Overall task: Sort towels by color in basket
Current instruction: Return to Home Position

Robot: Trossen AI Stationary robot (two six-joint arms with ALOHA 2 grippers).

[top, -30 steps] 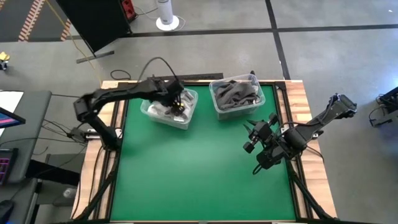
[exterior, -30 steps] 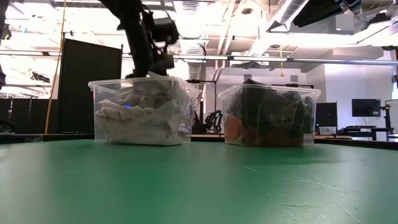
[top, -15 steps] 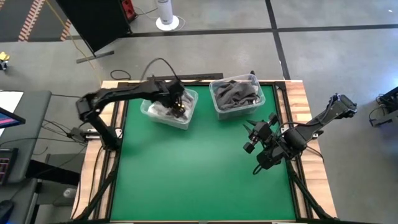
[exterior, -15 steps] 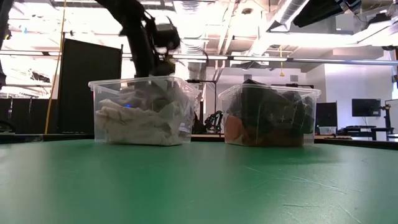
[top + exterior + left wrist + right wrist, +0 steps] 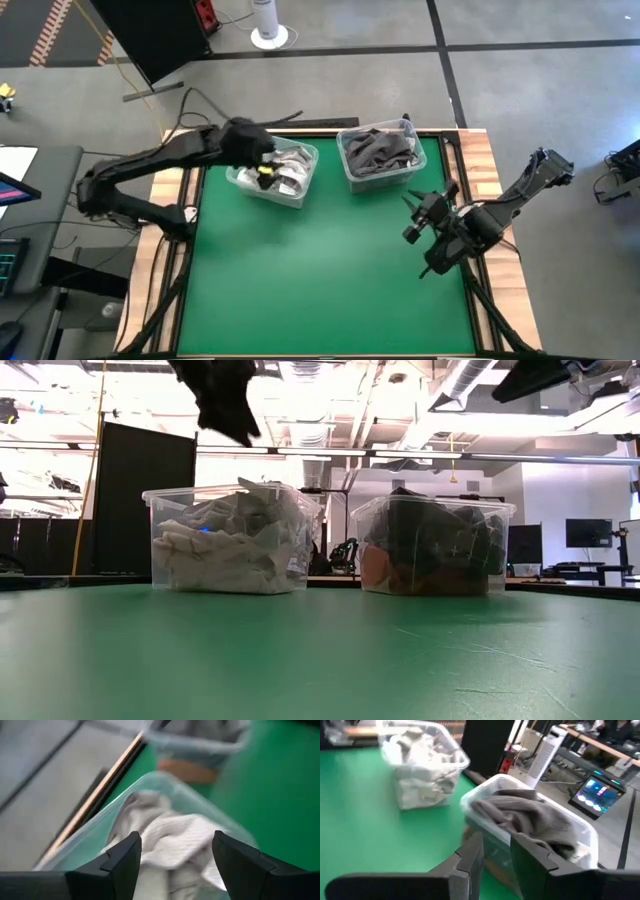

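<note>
Hanging just above the left bin (image 5: 301,190), the left gripper (image 5: 264,172) is released and empty, with the pale towels (image 5: 288,162) heaped directly beneath it and none of them caught on its fingers (image 5: 125,857). From where I stand, its way home looks clear: up, then back toward its own base. The right gripper (image 5: 422,210) waits well apart over the green surface (image 5: 320,270), slightly parted and empty, with the dark towels (image 5: 378,148) in the right bin (image 5: 352,180) ahead of it.
</note>
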